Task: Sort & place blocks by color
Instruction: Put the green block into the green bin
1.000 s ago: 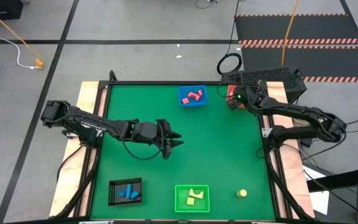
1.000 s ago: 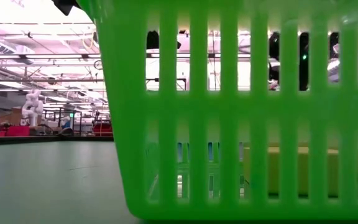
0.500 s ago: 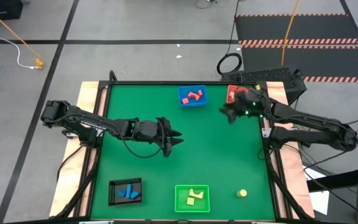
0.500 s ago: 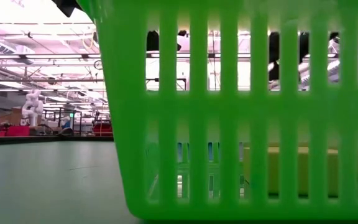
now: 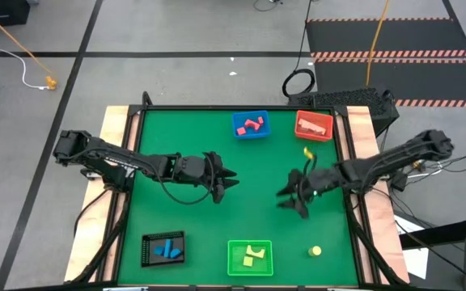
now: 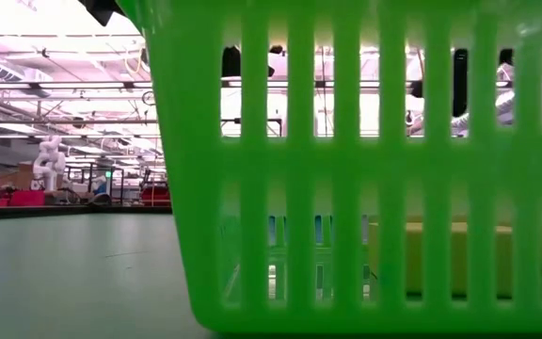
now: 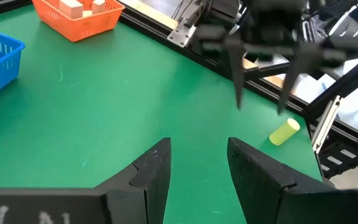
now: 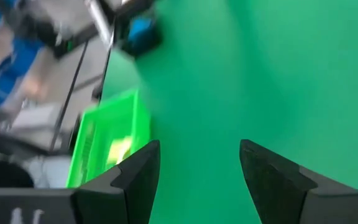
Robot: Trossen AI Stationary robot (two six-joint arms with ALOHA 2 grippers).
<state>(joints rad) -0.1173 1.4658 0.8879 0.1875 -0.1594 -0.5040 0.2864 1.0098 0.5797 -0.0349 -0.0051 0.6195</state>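
1. The left gripper (image 5: 226, 181) hangs over the middle of the green surface (image 5: 241, 210), its arm reaching in from nine o'clock. Its fingers (image 7: 154, 171) stand apart with nothing between them.
2. The right gripper (image 5: 291, 197) is over the surface toward four o'clock of centre, its arm stretched in from three o'clock. Its fingers (image 8: 135, 171) are spread and hold nothing.
3. A yellow cylinder block (image 5: 315, 251) lies loose near five o'clock, apart from both grippers; in the left wrist view it (image 7: 284, 132) sits beyond the right gripper (image 7: 261, 106).
4. A blue tray (image 5: 251, 125) at twelve o'clock holds red blocks (image 5: 254, 124); an orange tray (image 5: 314, 125) at one o'clock holds tan blocks (image 7: 79, 6).
5. A black tray (image 5: 163, 250) at seven o'clock holds blue blocks (image 5: 167, 249); a green tray (image 5: 250, 257) at six o'clock holds yellow blocks (image 5: 253, 256).
6. In the low view the green tray's wall (image 6: 346, 188) blocks most of the room behind.
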